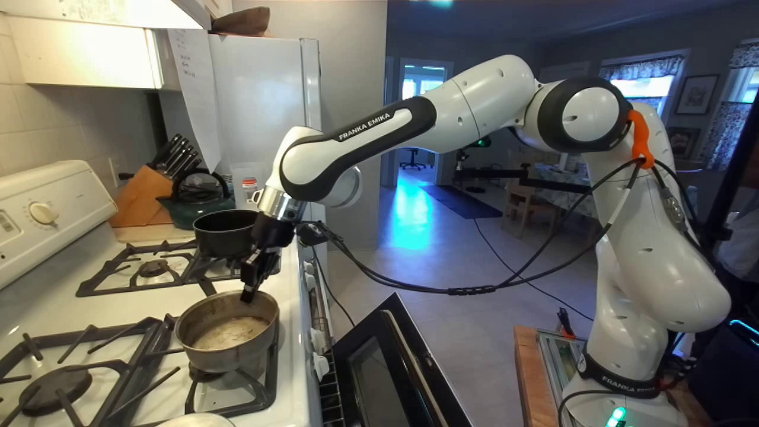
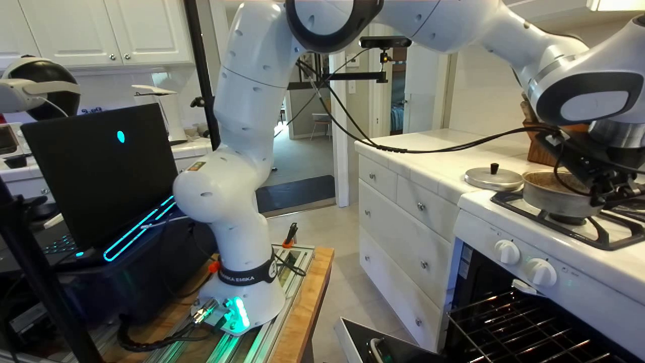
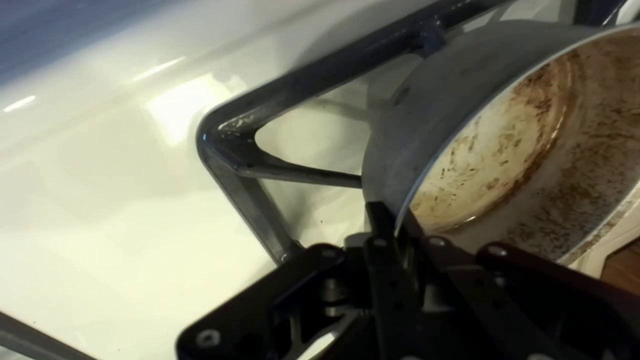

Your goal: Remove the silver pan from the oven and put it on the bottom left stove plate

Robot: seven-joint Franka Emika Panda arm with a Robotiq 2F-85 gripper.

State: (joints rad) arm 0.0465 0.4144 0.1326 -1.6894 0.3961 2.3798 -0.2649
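Gripper (image 3: 395, 220), bottom centre in the wrist view, nearly closed, pinches the pan (image 3: 500, 145), upper right, by its rim.

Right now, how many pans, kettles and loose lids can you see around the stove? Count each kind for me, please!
Pans: 2, silver pan and black pan
Kettles: 1, dark green kettle
Loose lids: 1, silver lid
Total: 4

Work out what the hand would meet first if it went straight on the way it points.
The pan: the hand straddles the rim, apparently gripping it. Beyond that, probably the pan's floor inside and the stove outside, though depth is unclear.
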